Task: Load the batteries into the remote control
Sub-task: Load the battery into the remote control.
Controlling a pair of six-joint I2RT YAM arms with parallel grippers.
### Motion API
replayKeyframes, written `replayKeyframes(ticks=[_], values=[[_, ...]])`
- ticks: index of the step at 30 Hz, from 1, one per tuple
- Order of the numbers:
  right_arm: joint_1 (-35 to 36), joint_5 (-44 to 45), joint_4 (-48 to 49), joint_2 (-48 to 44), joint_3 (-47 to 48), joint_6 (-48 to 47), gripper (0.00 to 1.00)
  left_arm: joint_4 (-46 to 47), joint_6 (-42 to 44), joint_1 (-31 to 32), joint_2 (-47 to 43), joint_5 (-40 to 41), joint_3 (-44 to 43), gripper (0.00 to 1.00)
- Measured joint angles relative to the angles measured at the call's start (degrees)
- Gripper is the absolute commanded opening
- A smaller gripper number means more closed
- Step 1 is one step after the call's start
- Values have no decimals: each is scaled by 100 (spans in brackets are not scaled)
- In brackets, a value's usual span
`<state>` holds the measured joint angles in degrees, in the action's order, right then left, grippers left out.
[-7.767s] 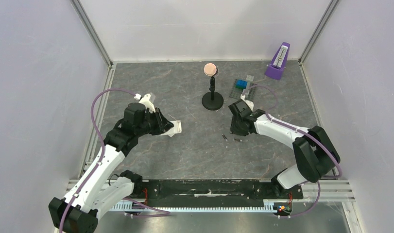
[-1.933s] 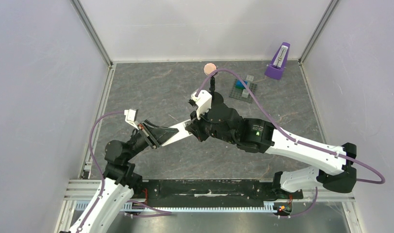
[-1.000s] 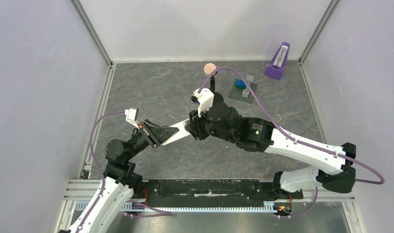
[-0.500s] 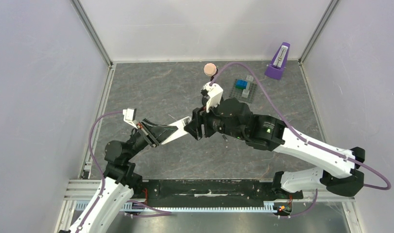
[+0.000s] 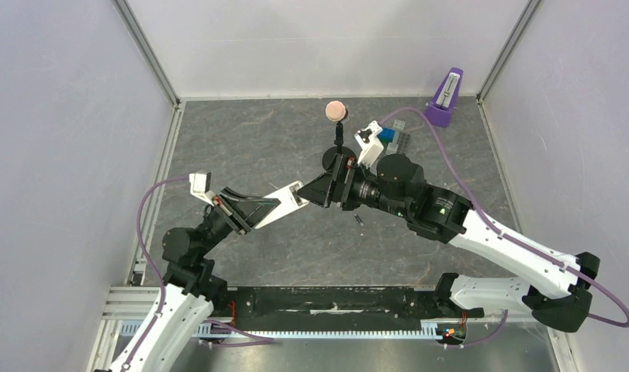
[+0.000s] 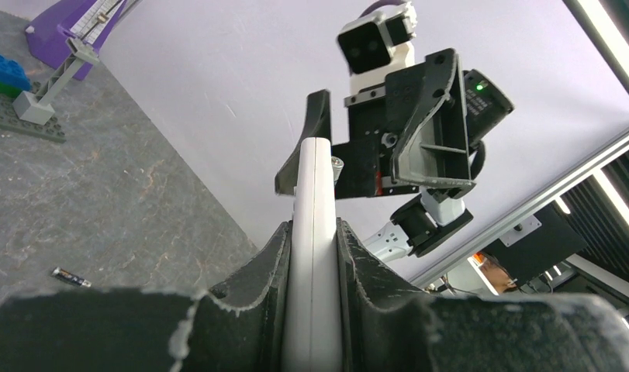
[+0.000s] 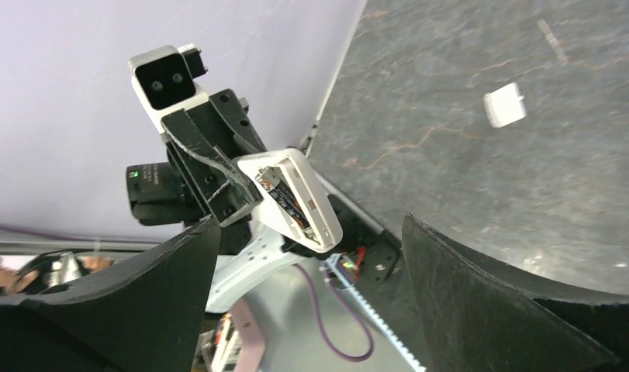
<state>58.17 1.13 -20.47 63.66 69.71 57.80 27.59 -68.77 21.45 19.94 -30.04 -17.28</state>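
Observation:
My left gripper (image 5: 264,208) is shut on the white remote control (image 5: 286,201), holding it off the table by its lower half. The left wrist view shows the remote (image 6: 314,194) edge-on between the pads. In the right wrist view its back (image 7: 315,194) is open and one dark battery (image 7: 282,195) lies in the compartment. My right gripper (image 5: 333,184) stands open at the remote's tip. A second battery (image 5: 359,220) lies loose on the table (image 6: 70,277).
A black stand topped with a pink ball (image 5: 336,111) rises behind the right gripper. A grey plate with blue blocks (image 5: 392,139) and a purple metronome (image 5: 444,97) sit at the back right. A small white rectangular piece (image 7: 505,105) lies on the grey floor.
My right gripper has opened wide and moved up and to the left, to the remote's tip. The left gripper still holds the remote and has risen.

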Motion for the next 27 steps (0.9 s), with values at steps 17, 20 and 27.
replayKeyframes(ticks=[17, 20, 27], values=[[-109, -754, 2225, -24, -1248, 1698, 92, 144, 0, 0, 22, -31, -149, 2], [-109, -787, 2398, -26, -1248, 1775, 92, 136, 2, 0, 4, -33, -149, 2], [-109, -841, 2500, 15, -1246, 1856, 86, 131, 7, 0, -7, -52, -149, 2]])
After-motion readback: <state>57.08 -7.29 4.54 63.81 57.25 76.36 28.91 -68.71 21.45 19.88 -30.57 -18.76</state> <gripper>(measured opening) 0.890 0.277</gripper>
